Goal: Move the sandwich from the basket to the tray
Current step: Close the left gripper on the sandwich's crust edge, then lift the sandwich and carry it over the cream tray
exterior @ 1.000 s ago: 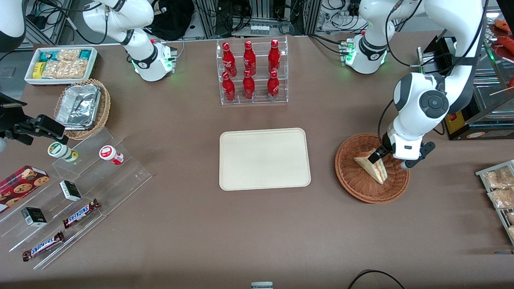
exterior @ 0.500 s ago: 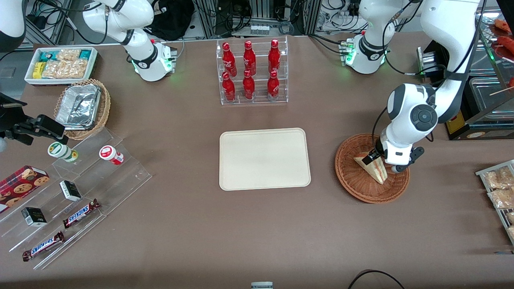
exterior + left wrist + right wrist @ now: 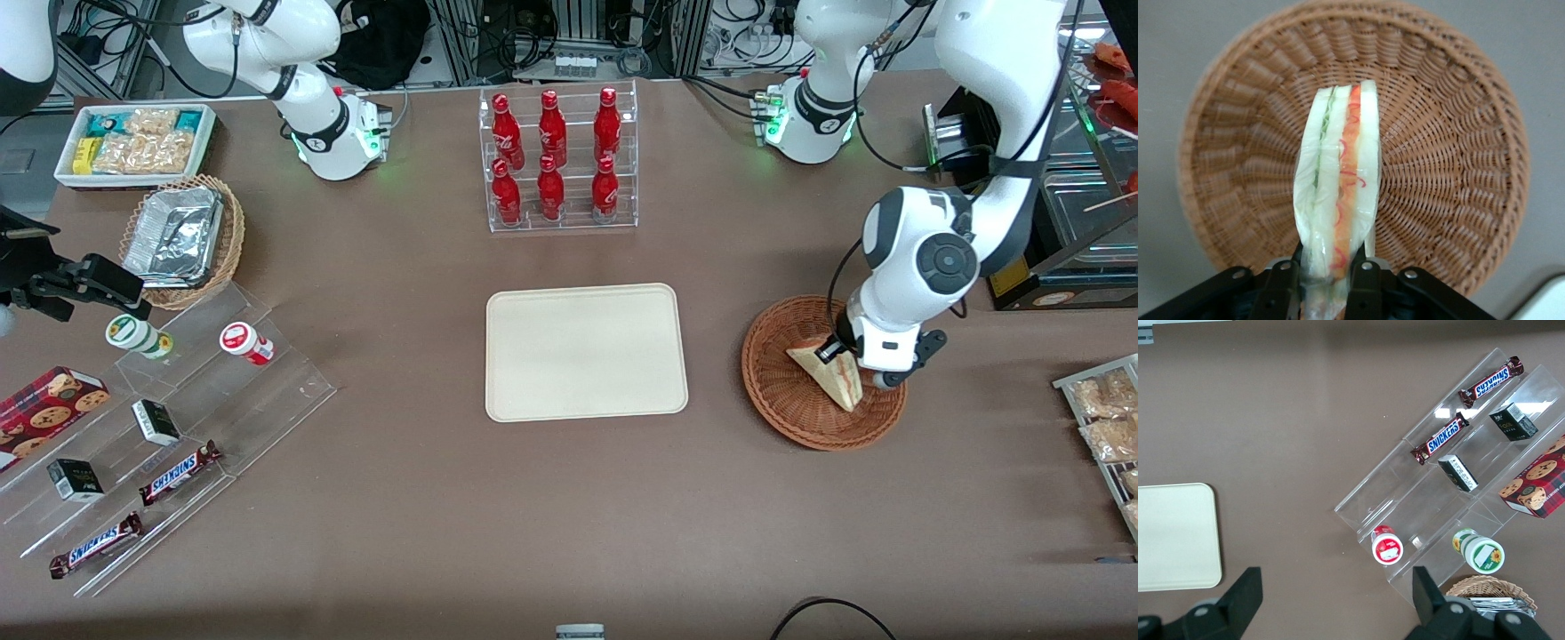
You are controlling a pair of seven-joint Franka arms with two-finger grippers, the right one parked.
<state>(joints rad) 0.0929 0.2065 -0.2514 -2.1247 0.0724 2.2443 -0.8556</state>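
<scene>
The sandwich [image 3: 829, 373] is a cream wedge with orange and green filling stripes [image 3: 1338, 187], standing on edge over the reddish-brown wicker basket [image 3: 782, 400]. My left gripper [image 3: 840, 354] is shut on the sandwich's broad end, one black finger [image 3: 1363, 280] on each bread face. The wrist view looks down along the wedge at the basket's woven floor [image 3: 1438, 167]. The cream tray [image 3: 586, 352] lies bare at mid-table, beside the basket toward the parked arm's end.
A clear rack of red bottles [image 3: 557, 160] stands farther from the front camera than the tray. A black box [image 3: 1031, 267] sits on the clear stand at the parked arm's end, and a rack of snack bags [image 3: 1102, 418] lies at the working arm's end.
The arm came down over the basket, then shifted slightly. The sandwich has barely moved, staying inside the basket's outline.
</scene>
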